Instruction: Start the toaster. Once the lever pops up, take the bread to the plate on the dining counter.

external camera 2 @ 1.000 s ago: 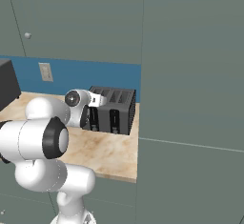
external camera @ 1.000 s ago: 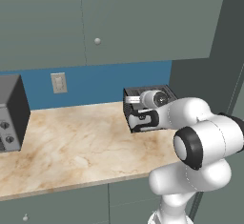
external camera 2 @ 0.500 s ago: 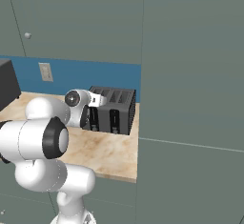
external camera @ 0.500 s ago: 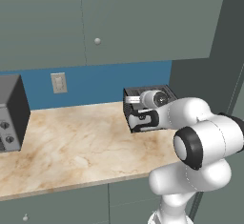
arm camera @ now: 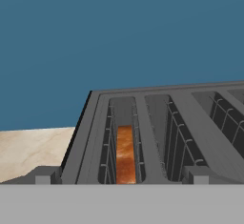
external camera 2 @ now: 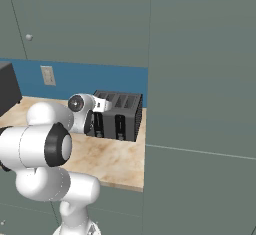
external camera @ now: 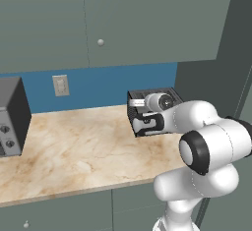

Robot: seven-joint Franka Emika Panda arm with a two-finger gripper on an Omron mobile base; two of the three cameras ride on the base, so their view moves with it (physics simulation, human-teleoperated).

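While the arm reached across the marbled counter [external camera: 74, 151], the gripper [external camera: 147, 123] sat right at the front face of the toaster [external camera 2: 122, 114], jaws spread wide and holding nothing. The toaster stood at the far right end of that counter, against the blue wall [external camera: 98, 85], well apart from the grey oven box [external camera: 11, 117] at the left end. From the hand camera, the bread [arm camera: 125, 155] was sunk down in the leftmost slot, its orange-brown top edge below the toaster's rim (so it looked loaded, not popped). The levers themselves were hard to make out; in the right base view two vertical lever slots showed on the front, the hand just beside the nearer one. By my reckoning the starting press was the step in hand: one fingertip needed to land squarely atop the lever on the bread's side, then push straight down along its slot without shoving the toaster backwards.
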